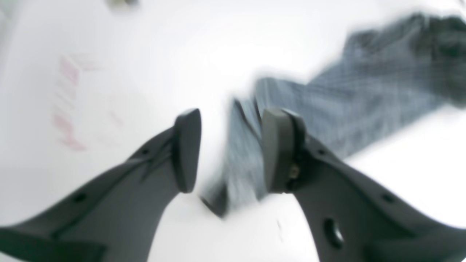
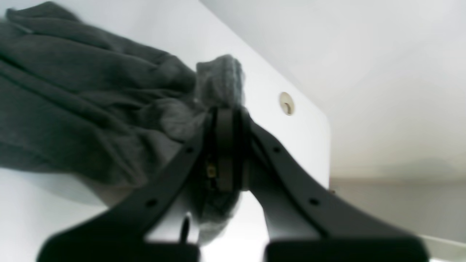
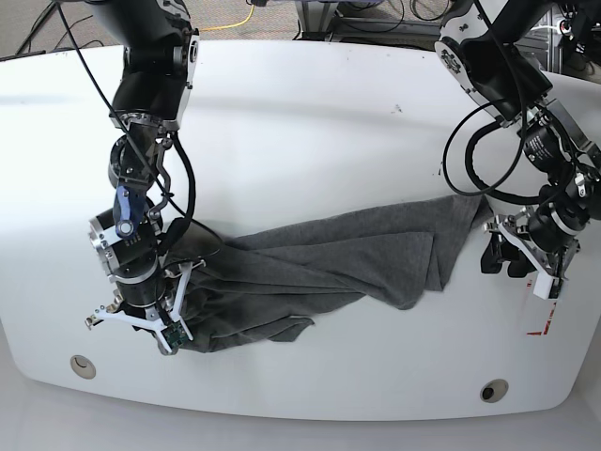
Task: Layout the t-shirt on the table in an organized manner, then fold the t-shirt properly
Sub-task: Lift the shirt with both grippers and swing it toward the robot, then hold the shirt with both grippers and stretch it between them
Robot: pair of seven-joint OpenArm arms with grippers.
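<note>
Meanwhile the t-shirt (image 3: 329,263) lies crumpled in a long wrinkled band across the front half of the table (image 3: 310,122), running from about eight o'clock up toward three o'clock. At its eight o'clock end the right gripper (image 2: 227,145) is clenched on a bunched fold of the cloth. At the three o'clock end the left gripper (image 1: 231,149) has its jaws parted, with a strip of cloth beyond them.

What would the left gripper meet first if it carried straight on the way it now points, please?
Most likely the t-shirt: a strip of its cloth lies just ahead of the open left gripper, on the table. The blur makes depth uncertain.
</note>
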